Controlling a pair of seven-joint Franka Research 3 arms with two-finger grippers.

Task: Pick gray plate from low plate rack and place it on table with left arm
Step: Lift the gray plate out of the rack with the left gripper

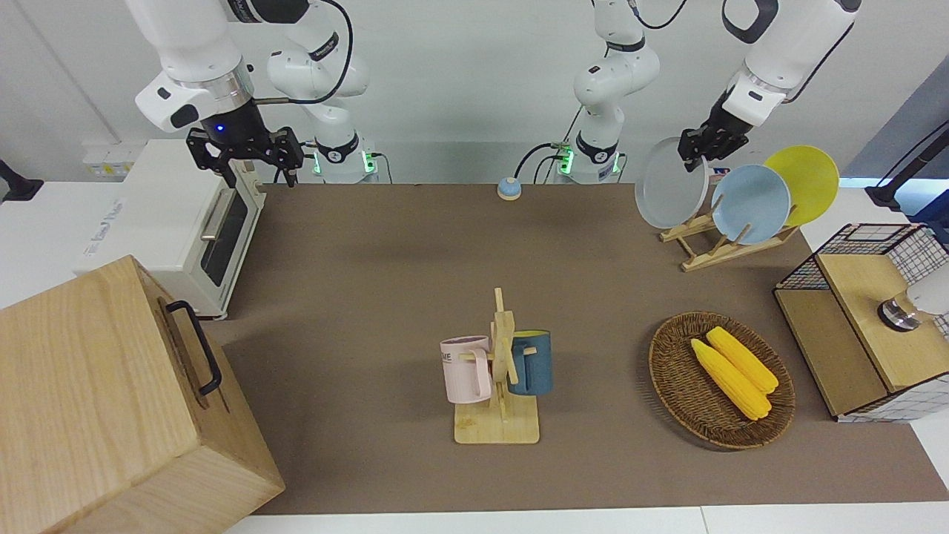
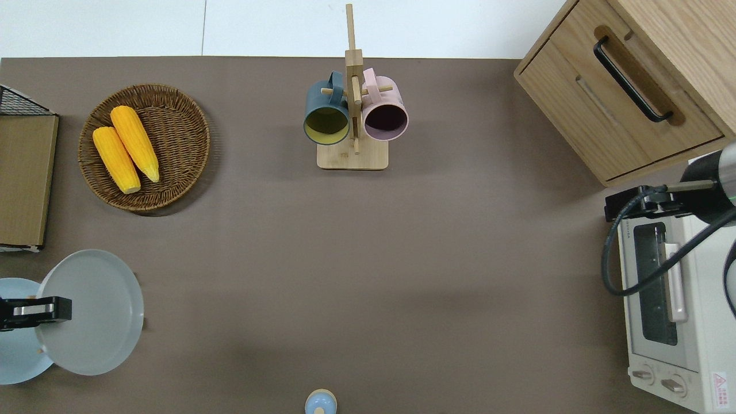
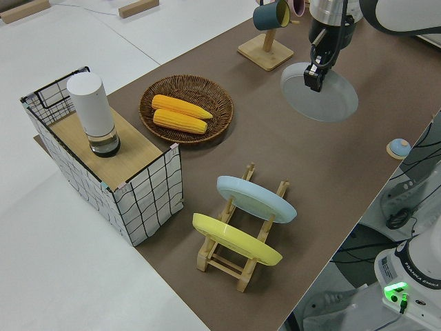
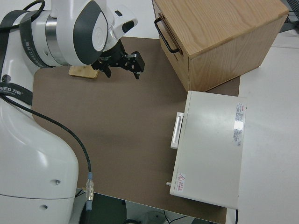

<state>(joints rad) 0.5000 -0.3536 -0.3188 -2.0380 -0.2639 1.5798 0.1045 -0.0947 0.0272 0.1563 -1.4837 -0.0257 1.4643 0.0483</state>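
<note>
Now the left gripper [image 1: 695, 152] pinches the rim of the gray plate [image 1: 671, 187] and holds it in the air, clear of the low plate rack [image 1: 715, 246]. The plate hangs tilted: its gripped rim is uppermost, and its hollow face shows in the front view. From overhead it hangs over the end of the rack that points toward the middle of the table [image 2: 368, 276], near the edge where the robots stand and toward the left arm's end. The light blue plate [image 1: 751, 204] and the yellow plate [image 1: 804, 182] lean in the rack's slots, the blue one nearer the gray plate.

The matte brown tabletop also carries a wicker basket [image 1: 678, 374] with two corn cobs [image 1: 734, 368], a wooden mug stand [image 1: 498, 400] with a pink and a blue cup near the edge farthest from the robots, a wire-sided box [image 1: 860, 311], a white toaster oven [image 1: 182, 215] and a wooden cabinet [image 1: 96, 393] at the right arm's end. The right gripper [image 1: 245, 159] is parked, its fingers spread apart. A plain pale wall stands by the robots.
</note>
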